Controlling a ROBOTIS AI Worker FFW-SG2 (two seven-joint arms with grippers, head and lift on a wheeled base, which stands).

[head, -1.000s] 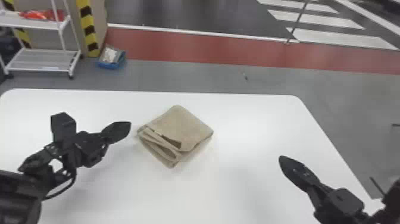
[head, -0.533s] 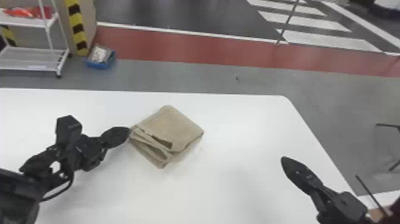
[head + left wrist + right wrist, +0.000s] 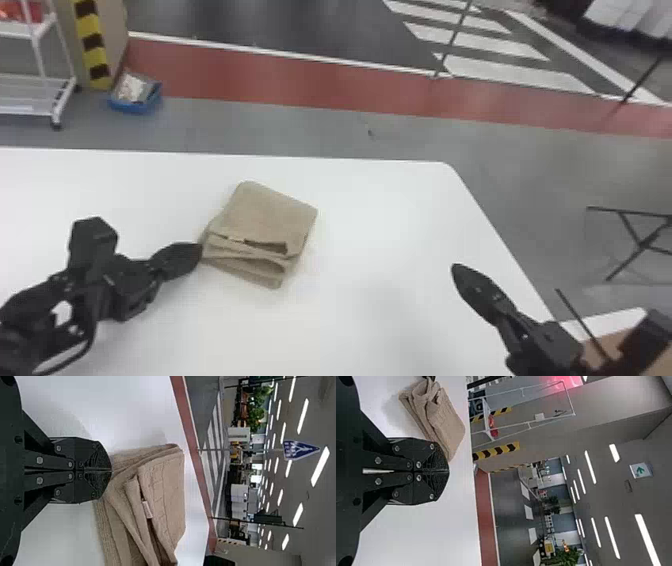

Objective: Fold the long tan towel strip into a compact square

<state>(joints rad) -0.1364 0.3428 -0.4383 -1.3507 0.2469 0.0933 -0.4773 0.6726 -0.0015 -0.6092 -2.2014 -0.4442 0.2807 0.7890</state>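
Touching the folded towel (image 3: 270,212) at its edge with my clenched left claw (image 3: 198,249).
The towel lies on the tabletop (image 3: 380,215); my right claw (image 3: 457,271), also clenched, sits well apart from it.

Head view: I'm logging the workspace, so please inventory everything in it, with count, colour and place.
Towel: one, tan, folded, on the table
Table: one, white, foreground
Shelf rack: one, white, upper left
Item: red, on the rack; count unclear
Striped strip: one, yellow and black, beside the rack
Bin: one, blue, on the floor
Floor band: one, red, beyond the table
Crossing stripes: several, white, upper right
Folding frame: one, black, right
Brown panel: one, lower right
Left gripper: one, black, at the towel's left corner
Right gripper: one, black, over the table's right part
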